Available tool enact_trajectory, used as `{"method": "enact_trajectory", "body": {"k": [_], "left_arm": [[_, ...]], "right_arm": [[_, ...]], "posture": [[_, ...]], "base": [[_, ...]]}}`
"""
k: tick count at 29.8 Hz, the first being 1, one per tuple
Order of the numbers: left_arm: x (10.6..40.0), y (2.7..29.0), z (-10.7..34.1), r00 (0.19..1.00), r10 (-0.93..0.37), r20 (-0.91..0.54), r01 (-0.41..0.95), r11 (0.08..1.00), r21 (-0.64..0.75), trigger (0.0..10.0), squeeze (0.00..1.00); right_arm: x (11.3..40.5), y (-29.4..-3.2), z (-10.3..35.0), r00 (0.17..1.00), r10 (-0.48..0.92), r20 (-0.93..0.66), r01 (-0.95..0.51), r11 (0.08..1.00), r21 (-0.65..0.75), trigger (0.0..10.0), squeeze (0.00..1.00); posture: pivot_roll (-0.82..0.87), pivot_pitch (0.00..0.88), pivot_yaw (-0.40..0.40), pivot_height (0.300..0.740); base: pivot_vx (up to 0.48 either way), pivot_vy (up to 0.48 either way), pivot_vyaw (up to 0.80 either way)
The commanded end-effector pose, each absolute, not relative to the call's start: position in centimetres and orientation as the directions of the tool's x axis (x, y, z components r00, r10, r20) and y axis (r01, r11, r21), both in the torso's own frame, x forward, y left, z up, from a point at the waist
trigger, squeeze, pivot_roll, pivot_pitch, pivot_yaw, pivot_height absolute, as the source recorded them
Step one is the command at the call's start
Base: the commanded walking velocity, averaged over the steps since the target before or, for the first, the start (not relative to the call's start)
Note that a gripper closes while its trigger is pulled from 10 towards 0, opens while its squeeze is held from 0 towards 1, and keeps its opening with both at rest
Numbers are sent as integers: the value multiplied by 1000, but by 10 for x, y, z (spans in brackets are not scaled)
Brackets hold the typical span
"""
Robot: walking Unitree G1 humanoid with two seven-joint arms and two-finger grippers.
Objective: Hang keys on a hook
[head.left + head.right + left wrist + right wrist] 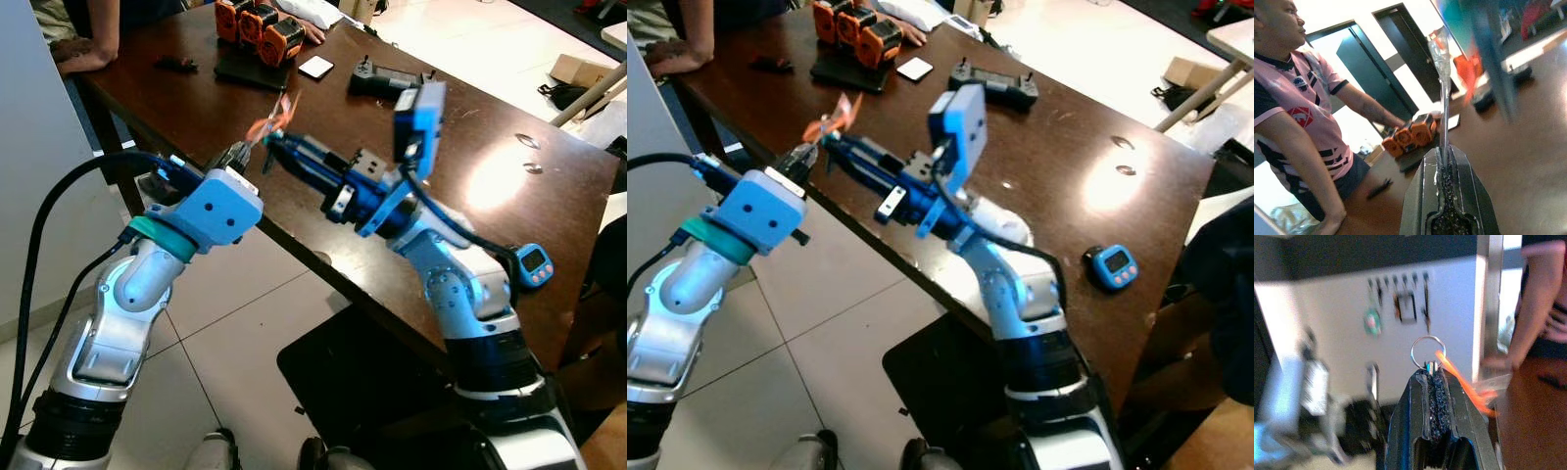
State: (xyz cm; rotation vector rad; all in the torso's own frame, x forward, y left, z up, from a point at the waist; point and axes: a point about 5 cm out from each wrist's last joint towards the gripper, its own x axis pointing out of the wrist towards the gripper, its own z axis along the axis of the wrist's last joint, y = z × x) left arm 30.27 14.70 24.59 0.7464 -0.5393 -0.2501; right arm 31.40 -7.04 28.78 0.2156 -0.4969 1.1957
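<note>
The keys are a silver ring (pixel 1428 351) with an orange strap (pixel 277 119) and a clear tag (pixel 1441 58). Both grippers meet at them above the near edge of the brown table (pixel 490 137). My right gripper (pixel 273 147) is shut on the bottom of the ring, which stands up from its fingertips (pixel 1433 377) in the right wrist view. My left gripper (pixel 242 154) is shut on the clear tag, which rises straight out of its fingers (pixel 1447 161). Beyond the ring, a row of hooks (pixel 1398 283) on a pale wall holds several hanging items, all blurred.
On the table lie orange battery packs (pixel 257 27), a white phone (pixel 315 67), a black controller (pixel 994 86) and a blue timer (pixel 1113 265). A person in a pink shirt (pixel 1298 107) leans on the far end. A dark block (pixel 362 382) sits on the tiled floor.
</note>
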Motion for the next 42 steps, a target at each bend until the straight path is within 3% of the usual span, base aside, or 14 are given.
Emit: {"method": "enact_trajectory", "body": {"k": [1, 12, 13, 15, 16, 17, 20, 27, 30, 37, 40, 41, 42], "left_arm": [[302, 146, 238, 844, -405, 352, 43, 705, 708, 0, 0], [302, 141, 236, 833, -438, 340, 86, 707, 702, 0, 0], [301, 139, 234, 826, -458, 329, 116, 709, 696, 78, 482], [301, 139, 234, 826, -458, 329, 116, 709, 696, 78, 482], [300, 137, 233, 821, -472, 322, 136, 709, 692, 6039, 1000], [298, 131, 227, 811, -506, 294, 199, 711, 674, 10000, 1000], [292, 121, 207, 792, -573, 210, 339, 699, 629, 10000, 1000], [292, 129, 180, 820, -557, 134, 392, 716, 578, 10000, 1000], [292, 152, 126, 878, -478, -20, 422, 755, 502, 10000, 1000], [288, 165, 100, 902, -422, -87, 415, 796, 441, 10000, 1000], [282, 180, 72, 922, -350, -168, 388, 840, 380, 10000, 1000], [274, 198, 46, 941, -235, -243, 308, 890, 335, 10000, 1000], [274, 198, 46, 941, -235, -243, 308, 890, 335, 10000, 1000]], "right_arm": [[311, -76, 294, 256, 825, 504, -930, 352, -102, 0, 0], [313, -81, 297, 281, 815, 507, -917, 384, -109, 0, 0], [313, -81, 297, 286, 816, 503, -916, 386, -106, 0, 0], [313, -81, 297, 286, 816, 503, -916, 386, -106, 0, 0], [313, -81, 297, 288, 816, 500, -916, 387, -104, 0, 0], [313, -79, 296, 289, 821, 493, -918, 384, -101, 0, 0], [313, -76, 293, 293, 831, 473, -919, 381, -100, 0, 0], [316, -71, 287, 321, 840, 437, -910, 401, -102, 0, 0], [316, -62, 276, 339, 847, 408, -911, 404, -82, 0, 0], [316, -60, 272, 353, 845, 403, -908, 413, -70, 0, 0], [316, -60, 271, 364, 836, 410, -905, 422, -57, 0, 0], [316, -62, 271, 378, 820, 429, -900, 435, -38, 0, 0], [316, -62, 271, 378, 820, 429, -900, 435, -38, 0, 0]], "posture": [[176, 97, -41, 740], [173, 100, -35, 740], [173, 100, -35, 740], [173, 100, -35, 740], [173, 100, -35, 740], [177, 102, -35, 740], [178, 104, -37, 740], [179, 105, -38, 740], [178, 105, -38, 740], [178, 106, -35, 740], [178, 106, -33, 740], [176, 107, -32, 740], [176, 107, -32, 740]], "base": [[0, 0, 0], [0, 0, 0], [0, 0, 0], [0, 0, 0], [0, 0, 0], [0, 0, 0], [0, 0, 0], [0, 0, 0], [0, 0, 0], [0, 0, 0], [0, 0, 0], [0, 0, 0], [0, 0, 0]]}}
